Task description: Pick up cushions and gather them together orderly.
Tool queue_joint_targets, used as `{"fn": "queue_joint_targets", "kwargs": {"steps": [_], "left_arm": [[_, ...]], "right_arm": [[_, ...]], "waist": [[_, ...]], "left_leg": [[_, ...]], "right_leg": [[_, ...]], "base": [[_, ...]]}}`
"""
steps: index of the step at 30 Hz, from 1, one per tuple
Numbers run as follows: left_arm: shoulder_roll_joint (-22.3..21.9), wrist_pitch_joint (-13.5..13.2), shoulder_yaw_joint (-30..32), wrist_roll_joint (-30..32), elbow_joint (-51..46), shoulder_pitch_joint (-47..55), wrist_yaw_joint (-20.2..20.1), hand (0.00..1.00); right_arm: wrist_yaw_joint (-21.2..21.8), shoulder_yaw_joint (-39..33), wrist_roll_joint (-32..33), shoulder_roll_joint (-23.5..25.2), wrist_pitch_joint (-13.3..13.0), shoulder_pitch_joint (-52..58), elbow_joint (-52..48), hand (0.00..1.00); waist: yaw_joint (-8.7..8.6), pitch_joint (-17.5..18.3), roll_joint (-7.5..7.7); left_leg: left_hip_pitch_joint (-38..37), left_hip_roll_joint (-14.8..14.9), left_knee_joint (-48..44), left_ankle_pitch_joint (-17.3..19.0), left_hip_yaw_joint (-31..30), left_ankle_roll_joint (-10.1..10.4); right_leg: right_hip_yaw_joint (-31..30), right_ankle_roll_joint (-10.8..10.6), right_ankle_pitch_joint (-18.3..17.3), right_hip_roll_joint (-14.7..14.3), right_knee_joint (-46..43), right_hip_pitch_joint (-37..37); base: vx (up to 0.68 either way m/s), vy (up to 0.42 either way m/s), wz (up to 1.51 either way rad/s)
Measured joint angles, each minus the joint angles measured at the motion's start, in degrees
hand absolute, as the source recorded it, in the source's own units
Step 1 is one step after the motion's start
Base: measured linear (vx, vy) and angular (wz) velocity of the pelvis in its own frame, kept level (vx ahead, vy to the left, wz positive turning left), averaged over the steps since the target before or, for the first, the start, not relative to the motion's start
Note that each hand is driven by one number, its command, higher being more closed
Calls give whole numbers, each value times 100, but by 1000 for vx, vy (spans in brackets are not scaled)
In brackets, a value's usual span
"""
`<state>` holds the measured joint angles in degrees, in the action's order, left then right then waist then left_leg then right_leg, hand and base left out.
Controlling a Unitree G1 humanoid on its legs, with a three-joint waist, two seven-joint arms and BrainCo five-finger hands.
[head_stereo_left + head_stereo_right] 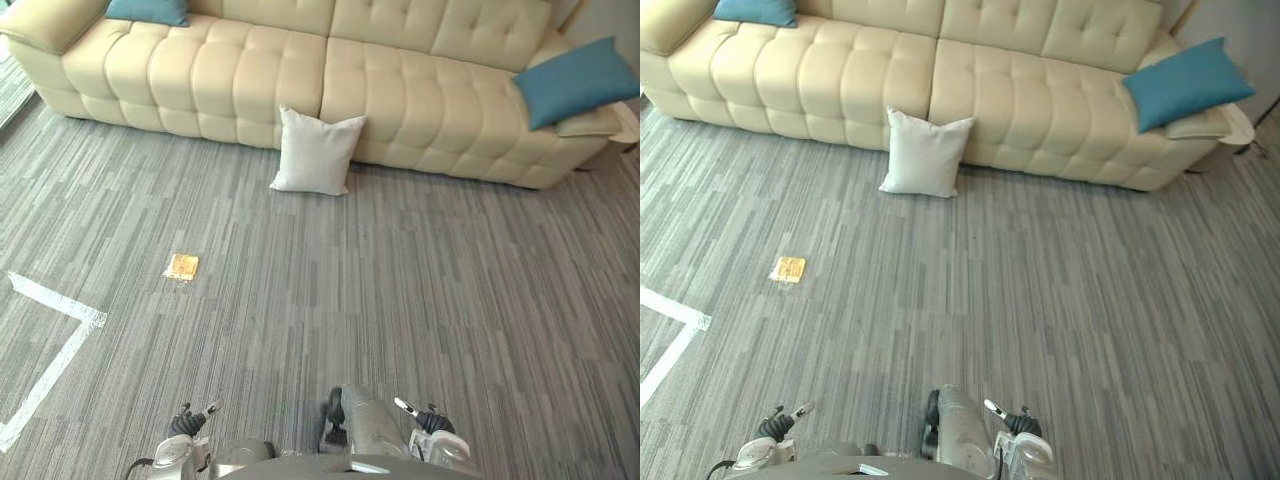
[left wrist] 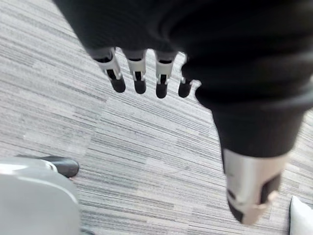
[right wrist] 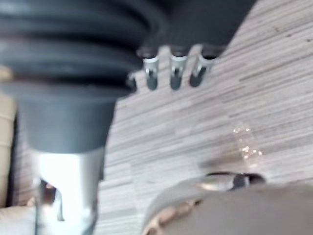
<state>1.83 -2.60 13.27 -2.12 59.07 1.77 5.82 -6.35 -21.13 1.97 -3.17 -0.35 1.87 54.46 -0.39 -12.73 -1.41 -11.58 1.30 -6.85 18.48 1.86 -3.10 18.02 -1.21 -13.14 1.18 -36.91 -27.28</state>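
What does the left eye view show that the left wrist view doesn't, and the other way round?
The left eye view adds the cream sofa, a left teal cushion and a right teal cushion at its ends, a small yellow item and white tape on the floor. The left wrist view adds a close look at the left hand: fingers relaxed, holding nothing. Both share the grey carpet and, it seems, the white cushion: leaning against the sofa front in the eye view, a pale corner in the wrist view.
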Motion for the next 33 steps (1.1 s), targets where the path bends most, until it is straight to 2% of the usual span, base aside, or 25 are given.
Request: {"fn": "queue_joint_targets", "kwargs": {"steps": [1, 3, 4, 5, 6, 7, 8, 9, 10, 12, 13, 15, 16, 19, 21, 23, 24, 27, 28, 30, 31, 32, 33], "left_arm": [[-38, -1, -39, 0, 8, -37, -2, 0], [-83, -2, -236, 7, 28, -67, -25, 0], [-95, -8, -224, 30, 27, -35, -32, 0], [-113, -10, -191, 30, 44, -36, -43, 0], [-193, -32, -45, 29, 57, -120, -46, 0], [-286, -47, 55, 27, 47, -170, -66, 0], [-304, -61, 241, 21, 19, -171, -83, 0], [-373, -61, 440, 9, 16, -160, -112, 0], [-447, -56, 620, -5, -34, -149, -124, 0], [-510, -65, 741, -23, -236, -140, -123, 0], [-539, -79, 818, -73, -366, -137, -121, 0], [-560, -80, 869, -112, -445, -138, -120, 0], [-572, -94, 910, -114, -473, -145, -117, 0], [-551, -103, 874, -114, -569, -203, -117, 0], [-517, -97, 779, -113, -563, -238, -122, 0], [-522, -104, 727, -112, -570, -276, -117, 0], [-521, -111, 676, -112, -570, -279, -116, 0], [-532, -115, 682, -115, -529, -196, -111, 0], [-511, -112, 692, -121, -447, -146, -118, 0], [-330, -106, 694, -121, -417, -83, -116, 0], [-294, -106, 693, -128, -383, -73, -116, 0], [-265, -103, 689, -140, -315, -72, -116, 0], [-240, -99, 652, -163, -290, -65, -116, 0]], "right_arm": [[0, 7, -2, -17, 4, 4, 10, 0], [-1, 15, -8, 13, 34, 141, 51, 0], [-3, 14, -11, 39, 44, 231, 42, 0], [-8, -45, 3, 87, 59, 349, 46, 0], [-4, -173, -17, 32, 54, 249, 36, 0], [1, -189, -25, 22, 52, 237, 33, 0], [-6, -187, -36, 22, 58, 238, -2, 0], [-12, -160, -36, 26, 59, 251, -7, 0], [-22, -136, -39, 23, 62, 292, -79, 0], [-16, 4, -17, 18, 32, 369, -231, 0], [-12, 94, -8, 16, 7, 320, -326, 0], [-8, 165, -4, 26, 2, 261, -377, 0], [-6, 252, -1, 44, 7, 196, -380, 0], [-5, 296, 26, 190, 17, 171, -384, 0], [-6, 294, 38, 226, 19, 166, -384, 0], [-8, 290, 38, 271, 46, 124, -370, 0], [-9, 297, 37, 299, 42, 118, -369, 0], [-7, 417, 34, 277, 29, 111, -362, 0], [-7, 415, 30, 295, 31, 134, -302, 0], [-4, 424, -8, 412, 51, 153, -174, 0], [-3, 422, -14, 451, 50, 168, -176, 0], [3, 427, -15, 468, 47, 183, -182, 0], [7, 464, -15, 469, 42, 174, -179, 0]], "waist": [[-29, -25, -19], [-110, -18, 47], [-124, -2, 109], [-150, 12, 156], [-142, -23, -94], [-202, -47, -137], [-202, -52, -148], [-203, -68, -161], [-198, -72, -172], [-137, -74, -136], [-40, -55, -117], [-8, -55, -114], [4, -51, -108], [161, -70, -66], [205, -78, -46], [271, -62, 26], [322, -7, 77], [363, 92, -29], [377, 231, -36], [395, 433, 299], [425, 469, 360], [466, 464, 350], [450, 481, 374]], "left_leg": [[-85, 33, 11, 4, -50, 69], [-444, 10, -1, 105, -237, 387], [-593, -12, -1, 165, -317, 493], [-842, 1, -39, 211, -429, 576], [-800, 221, -324, 104, -417, 770], [-638, 260, -742, -66, -384, 1020], [-337, 346, -1558, -487, -277, 1079], [77, 525, -2670, -788, -270, 1233], [463, 726, -3752, -853, -183, 1354], [1005, 1005, -4894, -943, 96, 1505], [1407, 1332, -5450, -956, 554, 1347], [1692, 1551, -5624, -875, 826, 1188], [1991, 1686, -5630, -790, 996, 1047], [2560, 1803, -4901, -487, 1354, 803], [2696, 1734, -4338, -381, 1417, 703], [2838, 1440, -3327, -327, 1351, 743], [2904, 1234, -2739, -379, 1276, 774], [2839, 1121, -1771, -873, 916, 624], [2807, 1122, -1869, -1254, 956, 589], [2601, 1040, -1921, -928, 1455, 504], [2436, 1025, -1913, -803, 1661, 474], [2152, 1006, -1886, -659, 1923, 411], [1985, 979, -1850, -570, 2025, 384]], "right_leg": [[92, 33, 174, -67, 381, -87], [139, 159, 1079, -147, 1985, -175], [113, 226, 1309, -104, 2333, -115], [116, 763, 2197, -15, 2215, -51], [286, 886, 1749, -41, 1615, -160], [330, 924, 1556, -45, 1383, -147], [329, 943, 1242, -110, 1274, 5], [323, 946, 1030, -256, 1400, 363], [312, 940, 935, -426, 1588, 784], [243, 987, 784, -573, 1864, 1391], [65, 969, 632, -670, 2067, 1819], [-54, 918, 589, -709, 2206, 2047], [-156, 877, 570, -737, 2400, 2259], [-348, 778, 590, -705, 2786, 2833], [-396, 736, 566, -623, 2855, 3071], [-543, 691, 540, -451, 2927, 3337], [-672, 543, 458, -331, 2947, 3384], [-1106, 140, 226, -311, 2957, 3527], [-1321, 1, 129, -257, 2894, 3518], [-1515, -101, 67, 52, 2473, 3319], [-1568, -110, 62, 148, 2055, 3146], [-1596, -171, 85, 279, 1281, 2856], [-1566, -329, 125, 364, 784, 2630]], "base": [[609, -54, 58], [711, -106, 70], [778, -165, 77], [624, -164, 55], [755, -220, 49], [696, -249, 21], [789, -328, 18], [909, -368, 6], [761, -302, 8], [530, -199, -15], [507, -167, -43], [358, -87, -37], [259, -28, -28], [334, 32, -26], [249, 81, -16], [277, 185, -26], [320, 274, -44], [280, 324, -82], [313, 365, -96], [312, 338, -97], [272, 316, -104], [291, 362, -91], [220, 280, -71]]}}
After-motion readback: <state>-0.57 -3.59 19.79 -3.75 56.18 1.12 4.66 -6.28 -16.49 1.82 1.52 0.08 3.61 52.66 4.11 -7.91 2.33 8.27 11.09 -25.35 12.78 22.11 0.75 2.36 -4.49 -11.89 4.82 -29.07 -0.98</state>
